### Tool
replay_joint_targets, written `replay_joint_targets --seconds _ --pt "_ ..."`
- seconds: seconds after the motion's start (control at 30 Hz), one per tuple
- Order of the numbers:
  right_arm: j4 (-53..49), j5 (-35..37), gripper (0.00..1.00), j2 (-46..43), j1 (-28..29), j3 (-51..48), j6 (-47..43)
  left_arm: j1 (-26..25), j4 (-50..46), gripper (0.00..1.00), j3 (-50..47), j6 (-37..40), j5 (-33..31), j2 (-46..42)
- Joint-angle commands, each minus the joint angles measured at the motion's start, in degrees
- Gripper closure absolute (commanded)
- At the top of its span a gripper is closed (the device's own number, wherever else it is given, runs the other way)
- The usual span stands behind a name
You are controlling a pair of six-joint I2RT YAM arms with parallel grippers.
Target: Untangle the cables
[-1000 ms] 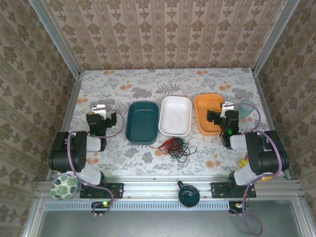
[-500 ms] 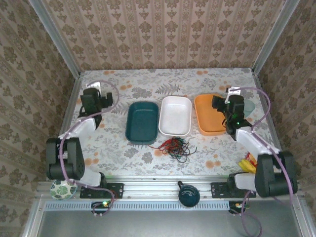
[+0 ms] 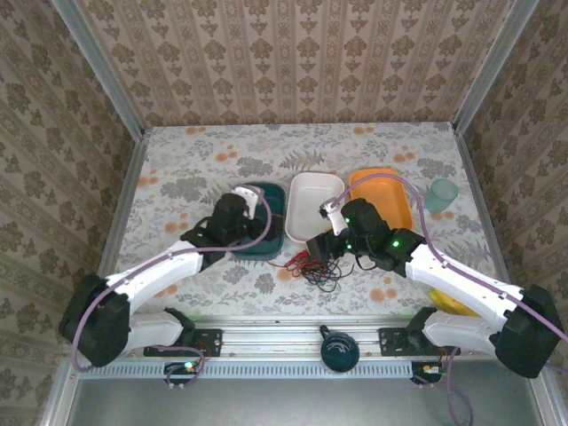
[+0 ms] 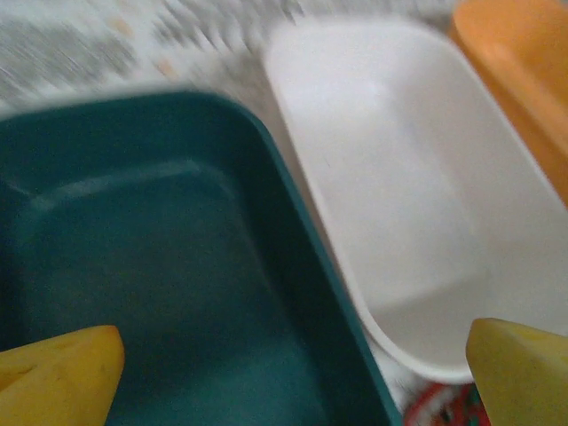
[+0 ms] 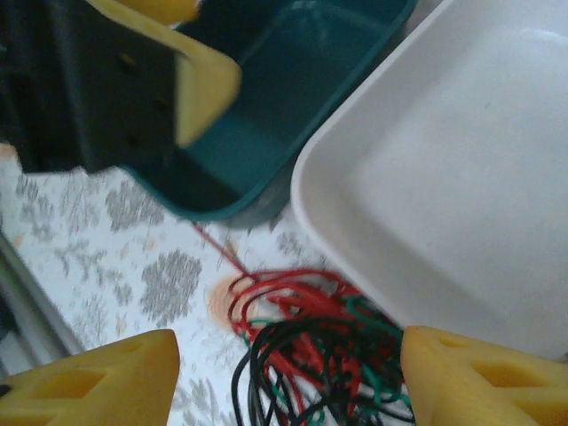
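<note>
Could grab the whole bunch at once and pull knots tighter, with right tool open high over the cables on the counter beside the white tray, left tool open, seemingly above the teal tray.

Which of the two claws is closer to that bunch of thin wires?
Right. The right gripper hangs high above the wires; the left gripper is beside them, over the green tray.
</note>
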Motion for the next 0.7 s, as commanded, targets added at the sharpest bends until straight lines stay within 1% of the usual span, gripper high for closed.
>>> replay_joint_targets --seconds 0.0,0.1,0.17,0.23,0.3,0.47,0.6,0.67 --pt "-4.5 -2.5 0.39 0.0 -0.1 -1.3 2.2 -3.1 -1.6 0.0 1.6 -2.4 2.3 1.4" --pt "-5.7 -3.1 0.45 2.2 0.0 -1.0 0.9 -4.8 -2.9 0.0 2.4 -2.0 2.1 2.4" --pt "-6.2 -4.5 0.47 3.3 0.0 -0.7 0.5 -7.4 -6.2 0.0 3.9 0.1 -1.2 2.8" --pt "-5.9 -5.8 0.48 3.9 0.0 -0.7 0.5 -9.5 -9.1 0.0 4.7 1.7 -4.2 2.8" --pt "-5.4 -6.2 0.48 4.0 0.1 -1.0 0.4 -10.8 -10.8 0.0 5.1 2.2 -5.5 2.4" --pt "-4.9 -6.8 0.5 4.0 0.1 -2.0 1.1 -12.6 -12.3 0.0 4.9 2.3 -3.6 1.5" --pt "-4.2 -7.0 0.5 2.6 0.4 -3.1 1.4 -13.1 -13.3 0.0 4.6 2.7 -2.3 1.0" --pt "-3.8 -7.1 0.5 1.7 0.4 -3.7 1.3 -13.2 -13.3 0.0 4.3 2.7 -0.7 0.5"
